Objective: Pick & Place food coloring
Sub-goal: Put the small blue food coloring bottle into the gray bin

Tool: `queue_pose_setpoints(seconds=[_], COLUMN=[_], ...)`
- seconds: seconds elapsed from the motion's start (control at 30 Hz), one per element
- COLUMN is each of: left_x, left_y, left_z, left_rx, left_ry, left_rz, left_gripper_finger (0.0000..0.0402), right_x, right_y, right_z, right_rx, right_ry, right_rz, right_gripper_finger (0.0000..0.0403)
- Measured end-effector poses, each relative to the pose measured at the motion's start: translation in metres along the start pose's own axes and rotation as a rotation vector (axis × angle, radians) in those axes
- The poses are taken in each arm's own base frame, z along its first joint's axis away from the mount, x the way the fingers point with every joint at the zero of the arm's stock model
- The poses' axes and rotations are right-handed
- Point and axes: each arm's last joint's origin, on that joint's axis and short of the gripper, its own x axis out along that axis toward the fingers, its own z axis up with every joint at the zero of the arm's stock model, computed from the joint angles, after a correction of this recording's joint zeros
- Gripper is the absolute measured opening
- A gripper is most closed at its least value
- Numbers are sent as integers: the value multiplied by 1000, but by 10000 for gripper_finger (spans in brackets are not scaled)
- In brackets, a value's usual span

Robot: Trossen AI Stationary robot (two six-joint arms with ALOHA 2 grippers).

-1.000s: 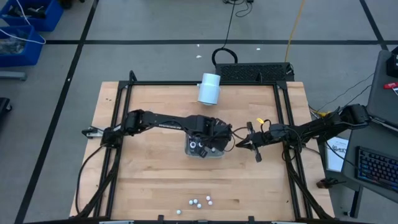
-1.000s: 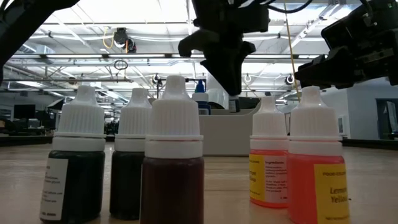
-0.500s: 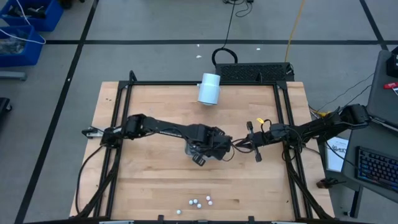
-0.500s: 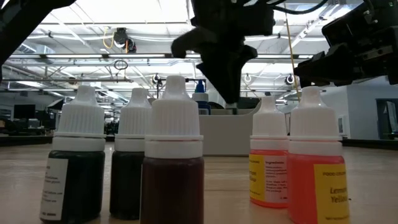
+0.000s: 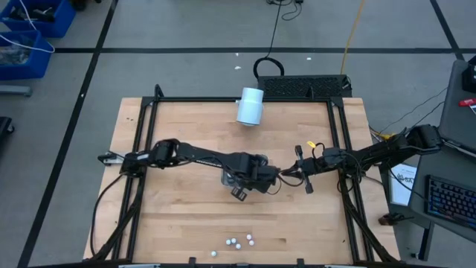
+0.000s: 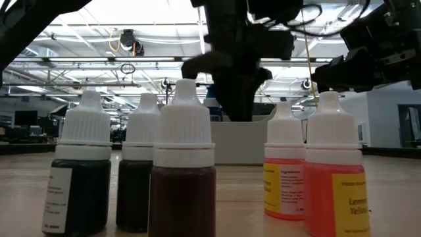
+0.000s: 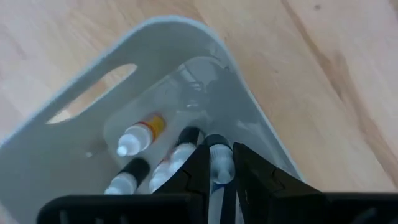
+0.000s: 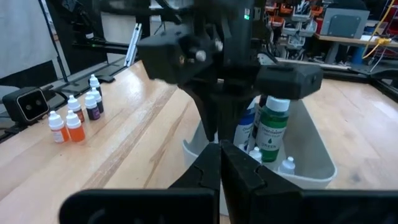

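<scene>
The food coloring is a set of small bottles. Several stand at the table's near edge [image 5: 236,241], large in the low view [image 6: 183,171]. Others lie in the grey tray [image 7: 155,31] at mid-table [image 5: 225,179]. My left gripper [image 7: 219,152] points down into the tray [image 6: 230,141], slightly open. In the right wrist view a green bottle [image 8: 272,127] and a blue one [image 8: 249,132] stand upright beside its fingers. My right gripper [image 5: 285,173] waits shut, level, just right of the tray. I cannot tell whether my left gripper holds anything yet between its two fingers [image 7: 199,171], which come from above, pointing steeply down. They are inside the tray, over the bottles lying there.
A large white cylinder [image 5: 251,106] lies at the table's far edge. Black frame rails [image 5: 141,149] run along the table's sides. Bare wood lies between the tray and the near row of bottles.
My left gripper has gone down into the tray and a little toward the table's near edge, still slightly open. From above it now covers the bottles in the tray. My right gripper has kept still.
</scene>
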Motion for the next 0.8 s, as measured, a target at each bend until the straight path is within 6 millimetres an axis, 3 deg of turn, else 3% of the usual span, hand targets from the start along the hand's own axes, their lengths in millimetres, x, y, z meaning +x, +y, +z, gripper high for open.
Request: queue_pose_setpoints(seconds=[0.27,0.5,0.8], left_x=[16,17,15], left_y=[-2,-2,-7], left_z=[0,0,4], left_rx=[1,30,47], left_ry=[28,30,37], left_rz=[-15,-18,4], left_gripper_finger=[71,66,134], right_x=[0,0,0], right_y=[0,0,0], right_z=[-1,-2,-2], right_rx=[4,14,32], right_ry=[9,23,24], right_rz=[1,2,2], right_gripper_finger=[0,0,0])
